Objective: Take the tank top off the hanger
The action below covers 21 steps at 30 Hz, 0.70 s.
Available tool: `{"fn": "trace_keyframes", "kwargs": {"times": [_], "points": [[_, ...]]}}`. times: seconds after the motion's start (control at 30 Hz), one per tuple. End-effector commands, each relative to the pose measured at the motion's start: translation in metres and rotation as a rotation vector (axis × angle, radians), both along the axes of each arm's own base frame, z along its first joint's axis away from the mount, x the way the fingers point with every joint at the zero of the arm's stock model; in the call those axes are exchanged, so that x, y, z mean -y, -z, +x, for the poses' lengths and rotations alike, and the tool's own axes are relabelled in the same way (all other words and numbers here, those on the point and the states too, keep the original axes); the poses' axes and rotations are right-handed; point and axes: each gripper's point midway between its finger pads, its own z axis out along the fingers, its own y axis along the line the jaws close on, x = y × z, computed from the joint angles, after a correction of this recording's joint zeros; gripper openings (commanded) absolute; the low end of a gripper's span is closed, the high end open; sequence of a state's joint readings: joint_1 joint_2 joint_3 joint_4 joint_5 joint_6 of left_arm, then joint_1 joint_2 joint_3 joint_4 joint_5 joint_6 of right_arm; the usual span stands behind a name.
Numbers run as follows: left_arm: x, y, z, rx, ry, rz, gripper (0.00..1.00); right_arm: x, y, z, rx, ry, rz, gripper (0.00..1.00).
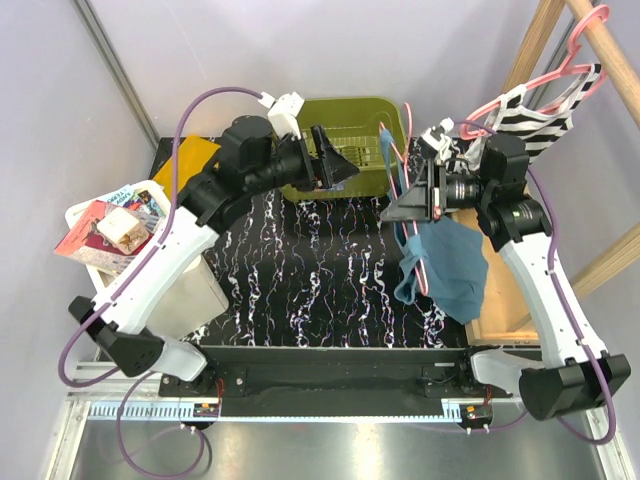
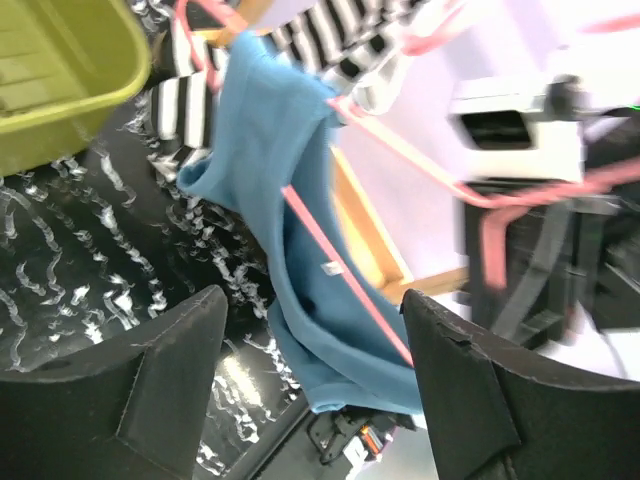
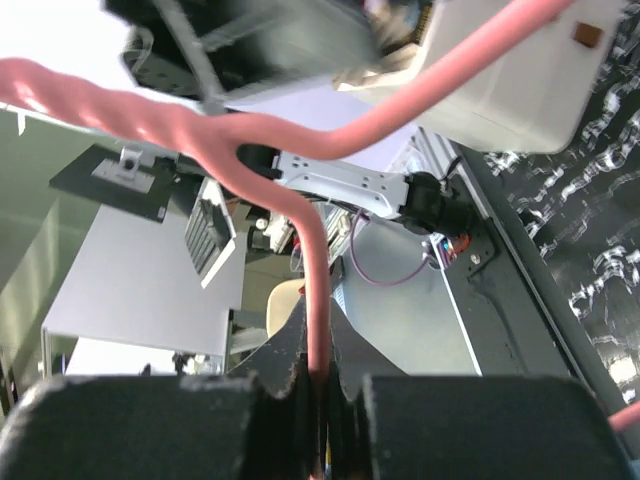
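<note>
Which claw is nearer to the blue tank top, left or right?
Right. The right claw is shut on the pink hanger that carries the tank top, right beside it. The left claw stands open and apart, by the green basket.

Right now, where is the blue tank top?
In the top view, the blue tank top hangs on the right side from the pink hanger held by the right gripper, just right of the green basket.

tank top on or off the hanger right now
On: the blue tank top drapes over the pink hanger, whose arm runs through it.
</note>
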<state>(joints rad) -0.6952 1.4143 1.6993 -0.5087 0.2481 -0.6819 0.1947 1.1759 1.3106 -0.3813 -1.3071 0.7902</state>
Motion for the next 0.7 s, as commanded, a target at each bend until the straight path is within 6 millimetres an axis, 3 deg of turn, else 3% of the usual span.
{"fn": "trace_keyframes", "kwargs": {"times": [0.0, 0.1, 0.23, 0.27, 0.33, 0.37, 0.47, 0.53, 0.6, 0.67], "points": [[-0.008, -0.008, -0.015, 0.020, 0.055, 0.005, 0.76, -0.012, -0.046, -0.011, 0.171, -0.112, 0.092, 0.00], [-0.027, -0.015, -0.017, 0.065, -0.002, 0.008, 0.78, -0.025, -0.063, -0.001, 0.196, -0.138, 0.139, 0.00], [-0.051, -0.032, -0.027, 0.144, -0.063, 0.000, 0.84, -0.040, -0.097, -0.008, 0.216, -0.215, 0.219, 0.00], [-0.063, -0.041, -0.031, 0.171, -0.093, -0.012, 0.86, -0.041, -0.101, -0.008, 0.217, -0.220, 0.222, 0.00], [-0.073, -0.039, -0.030, 0.179, -0.132, -0.012, 0.89, -0.044, -0.104, -0.009, 0.219, -0.239, 0.221, 0.00], [-0.080, -0.045, -0.034, 0.204, -0.143, -0.023, 0.90, -0.043, -0.102, -0.010, 0.211, -0.243, 0.217, 0.00], [-0.083, -0.037, -0.027, 0.196, -0.158, -0.017, 0.91, -0.041, -0.087, -0.016, 0.166, -0.243, 0.210, 0.00], [-0.082, -0.035, -0.022, 0.188, -0.153, -0.019, 0.91, -0.038, -0.064, -0.022, 0.107, -0.238, 0.191, 0.00], [-0.068, -0.030, -0.017, 0.161, -0.094, -0.017, 0.88, -0.037, -0.041, -0.026, 0.074, -0.222, 0.170, 0.00], [-0.055, -0.031, -0.017, 0.161, -0.018, -0.014, 0.78, -0.035, -0.024, -0.033, 0.029, -0.208, 0.157, 0.00]]}}
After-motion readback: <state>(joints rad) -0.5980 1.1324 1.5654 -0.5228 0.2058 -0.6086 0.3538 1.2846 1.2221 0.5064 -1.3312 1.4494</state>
